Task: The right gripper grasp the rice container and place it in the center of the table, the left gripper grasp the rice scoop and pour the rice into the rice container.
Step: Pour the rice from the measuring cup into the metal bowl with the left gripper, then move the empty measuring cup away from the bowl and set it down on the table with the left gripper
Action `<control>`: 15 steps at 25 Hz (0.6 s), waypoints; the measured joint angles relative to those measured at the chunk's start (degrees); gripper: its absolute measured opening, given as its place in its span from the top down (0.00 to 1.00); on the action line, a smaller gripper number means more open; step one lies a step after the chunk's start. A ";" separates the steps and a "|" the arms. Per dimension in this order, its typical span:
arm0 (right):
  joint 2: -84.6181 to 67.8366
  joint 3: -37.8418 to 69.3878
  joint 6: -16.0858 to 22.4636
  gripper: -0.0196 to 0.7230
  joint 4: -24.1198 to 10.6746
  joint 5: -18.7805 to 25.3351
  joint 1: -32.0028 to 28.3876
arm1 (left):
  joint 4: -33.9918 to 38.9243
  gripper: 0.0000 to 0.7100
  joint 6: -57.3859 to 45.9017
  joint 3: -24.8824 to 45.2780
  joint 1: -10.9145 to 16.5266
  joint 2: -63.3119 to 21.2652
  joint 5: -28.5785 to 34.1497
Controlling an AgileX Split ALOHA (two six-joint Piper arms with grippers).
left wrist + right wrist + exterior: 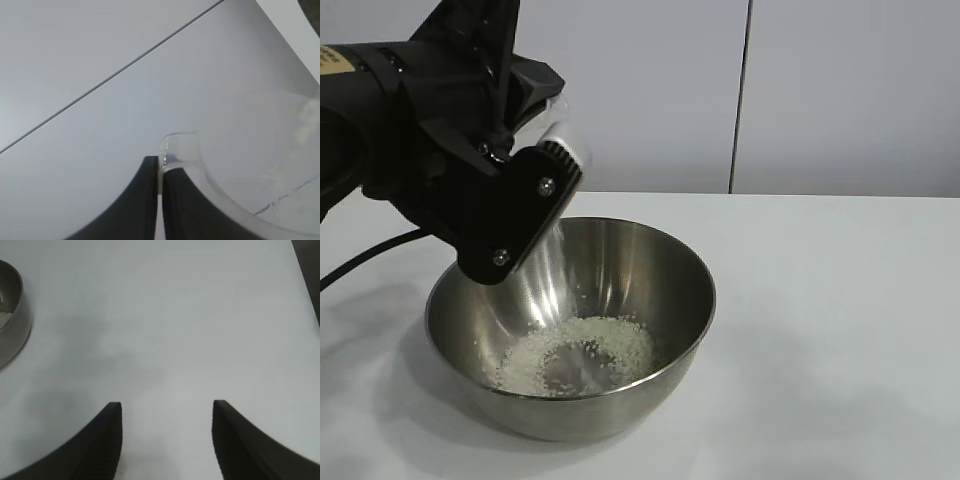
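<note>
The rice container (650,300), a shiny steel bowl, stands on the white table, and the rice (582,352) lies in a loose patch on its bottom. My left arm (450,150) hangs over the bowl's far left rim. It holds the rice scoop (567,140), a clear plastic cup, tipped toward the bowl. In the left wrist view my left gripper (160,161) is shut on the rice scoop's (181,149) thin rim. My right gripper (167,405) stands open over bare table with nothing between its fingers. The rice container (11,320) shows far off at that view's edge.
The white table (840,330) stretches to the right of the bowl. A pale wall with a dark vertical seam (740,100) stands behind it. A black cable (360,262) trails off the left arm across the table's left side.
</note>
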 joint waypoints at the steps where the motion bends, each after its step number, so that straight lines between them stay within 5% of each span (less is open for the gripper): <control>1: 0.00 0.00 0.00 0.47 0.00 0.00 0.00 | -0.07 0.98 -3.20 0.00 0.00 0.00 -0.43; 8: 0.00 0.00 0.00 0.47 0.00 0.00 0.00 | -5.98 0.98 -31.95 0.00 2.22 -1.36 -6.38; 15: 0.00 0.00 0.00 0.47 0.00 0.00 0.00 | -6.94 0.98 -65.29 0.28 14.17 -7.27 -5.01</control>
